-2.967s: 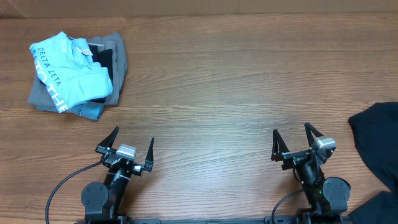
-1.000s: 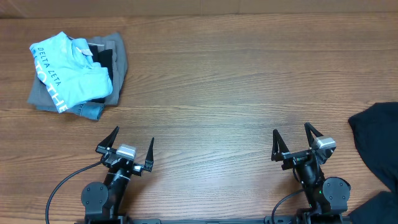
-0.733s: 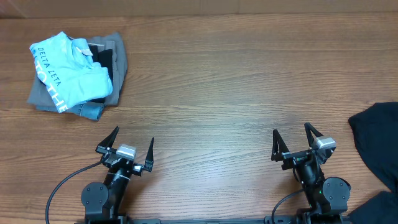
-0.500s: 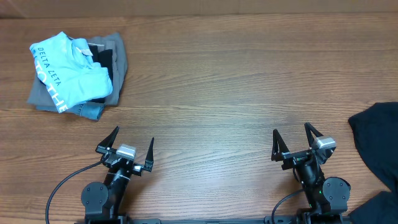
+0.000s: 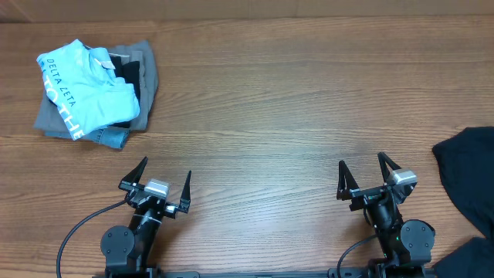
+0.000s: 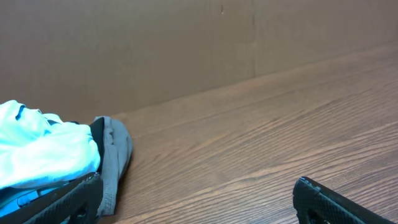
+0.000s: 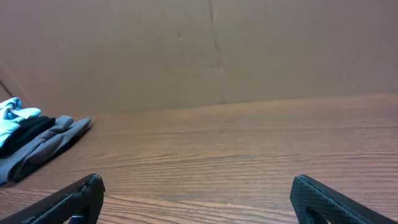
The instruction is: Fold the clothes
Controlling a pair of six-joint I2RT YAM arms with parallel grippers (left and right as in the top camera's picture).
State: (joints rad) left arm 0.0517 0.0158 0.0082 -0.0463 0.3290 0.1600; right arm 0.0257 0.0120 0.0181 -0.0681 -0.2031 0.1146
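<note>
Right, from overhead: the clothes (image 5: 96,100) sit heaped at 10 o'clock on the wooden surface (image 5: 270,100), with a sky-blue shirt (image 5: 81,89) on top of grey, black and denim layers. A black garment (image 5: 467,181) lies at the 4 o'clock edge. At 7 o'clock the left fingers (image 5: 137,171) are spread wide, holding nothing. At 5 o'clock the right fingers (image 5: 340,179) are likewise spread and empty.

Left wrist view now: the shirt and a grey piece (image 6: 115,155) lie at 9 o'clock, beyond the parted fingertips.

Right wrist view: the heap sits far off at 9 o'clock, fingertips wide apart above the surface.
</note>
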